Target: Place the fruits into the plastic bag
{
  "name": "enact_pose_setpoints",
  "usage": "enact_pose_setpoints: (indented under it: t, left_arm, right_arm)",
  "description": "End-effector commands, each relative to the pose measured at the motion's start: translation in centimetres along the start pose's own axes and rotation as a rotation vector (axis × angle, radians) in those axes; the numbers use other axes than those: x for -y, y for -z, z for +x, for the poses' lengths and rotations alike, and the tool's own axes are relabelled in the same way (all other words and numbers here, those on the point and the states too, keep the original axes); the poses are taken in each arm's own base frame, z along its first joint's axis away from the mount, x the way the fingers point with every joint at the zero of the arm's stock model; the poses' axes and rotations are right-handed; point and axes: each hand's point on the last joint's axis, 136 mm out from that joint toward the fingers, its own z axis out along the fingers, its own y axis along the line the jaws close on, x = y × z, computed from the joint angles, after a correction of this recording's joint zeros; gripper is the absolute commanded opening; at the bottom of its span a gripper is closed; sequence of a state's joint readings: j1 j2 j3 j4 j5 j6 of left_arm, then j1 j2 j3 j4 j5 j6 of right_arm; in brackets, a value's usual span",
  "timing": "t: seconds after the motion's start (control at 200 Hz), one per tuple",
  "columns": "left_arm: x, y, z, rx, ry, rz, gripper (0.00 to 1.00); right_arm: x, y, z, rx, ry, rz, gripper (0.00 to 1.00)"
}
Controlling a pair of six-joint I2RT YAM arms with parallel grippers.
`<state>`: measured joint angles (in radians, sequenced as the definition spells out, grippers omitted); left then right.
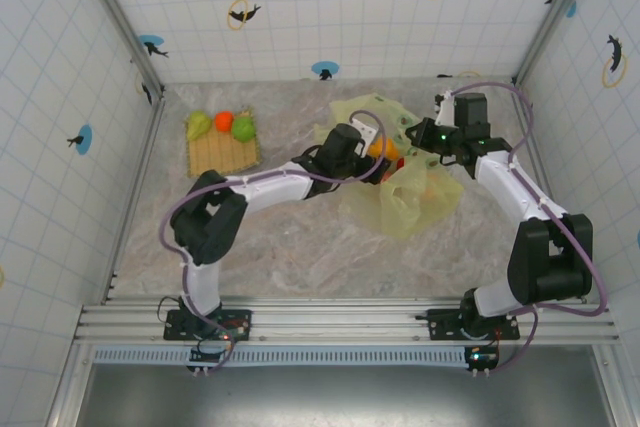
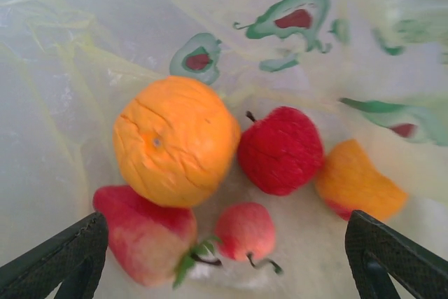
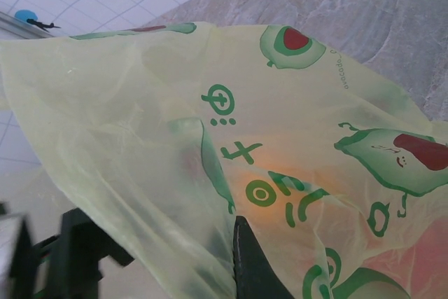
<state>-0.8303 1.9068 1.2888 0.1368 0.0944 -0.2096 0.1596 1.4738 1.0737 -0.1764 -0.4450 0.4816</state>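
A yellow-green fruit [image 1: 198, 125], an orange fruit [image 1: 224, 120] and a bright green fruit [image 1: 243, 127] sit on the tan woven mat [image 1: 222, 155] at far left. Mid-table, the left gripper [image 2: 224, 222] reaches into the crumpled, translucent yellow-green plastic bag [image 1: 412, 202], its jaws spread wide and holding nothing. Its wrist camera shows 5 fruits inside, led by a large orange [image 2: 175, 141] and a red apple [image 2: 280, 150]. The right gripper [image 1: 420, 140] meets the bag's far rim; whether it pinches the film cannot be told. The bare marbled table [image 1: 300, 247] lies open in front, and tiled walls [image 1: 330, 7] close 3 sides.
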Motion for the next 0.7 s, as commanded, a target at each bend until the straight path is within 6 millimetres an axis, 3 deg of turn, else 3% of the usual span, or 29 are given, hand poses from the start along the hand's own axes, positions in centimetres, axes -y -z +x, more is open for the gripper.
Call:
enact_pose_setpoints:
  t: [0.0,0.145,0.35,0.445,0.591,0.696]
  left_arm:
    - [1.6,2.7,0.2,0.003,0.032,0.091,0.88]
    - [3.8,6.3,1.8,-0.035,0.03,0.21,0.86]
    - [6.6,12.3,0.9,-0.001,-0.005,0.348,0.86]
    - [7.0,14.6,0.2,0.018,-0.043,0.353,0.85]
    - [4.4,18.0,-2.3,0.1,-0.018,0.266,0.85]
    - [0.3,20.3,-4.9,0.205,0.063,0.121,0.86]
  right_arm:
    - [0.5,0.1,0.0,0.004,0.007,0.008,0.0]
    - [0.6,0.0,-0.1,0.004,0.005,0.007,0.0]
    - [0.7,-0.3,0.1,0.002,-0.007,0.0,0.0]
    - [0.7,-0.3,0.2,0.002,-0.006,-0.002,0.0]
    - [0.7,-0.1,0.2,0.006,-0.002,0.0,0.0]
    - [0.7,-0.2,0.3,0.003,-0.003,-0.004,0.0]
